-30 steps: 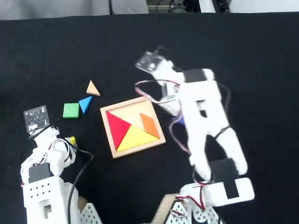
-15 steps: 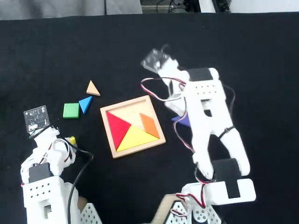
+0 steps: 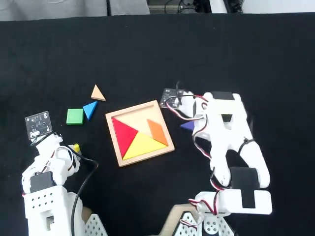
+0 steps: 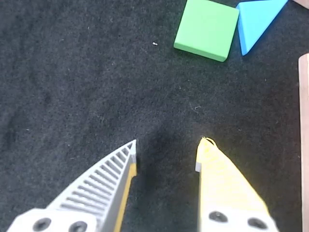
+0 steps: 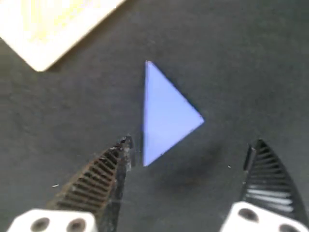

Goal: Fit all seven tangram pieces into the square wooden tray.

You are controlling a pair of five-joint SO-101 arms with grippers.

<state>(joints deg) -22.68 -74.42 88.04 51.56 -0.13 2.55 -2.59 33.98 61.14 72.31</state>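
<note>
The square wooden tray [image 3: 130,108] lies mid-table and holds a red triangle [image 3: 124,135], a yellow triangle [image 3: 142,145] and an orange piece [image 3: 157,131]. To its left on the cloth are a tan triangle [image 3: 97,93], a blue triangle [image 3: 89,109] and a green square [image 3: 75,116]. A purple triangle [image 3: 187,126] lies just right of the tray. My right gripper [image 5: 190,144] hangs open over the purple triangle [image 5: 166,116], fingers apart on either side of it. My left gripper [image 4: 166,145] is open over bare cloth, short of the green square [image 4: 206,29] and blue triangle [image 4: 256,17].
Black cloth covers the whole table. The right arm [image 3: 221,132] stands over the area right of the tray. The left arm's base [image 3: 47,196] sits at the front left. A tray corner [image 5: 53,24] lies close to the right gripper.
The right arm has drawn back and dropped from beyond the tray's far corner to just above the purple triangle. The left arm and the pieces have stayed put.
</note>
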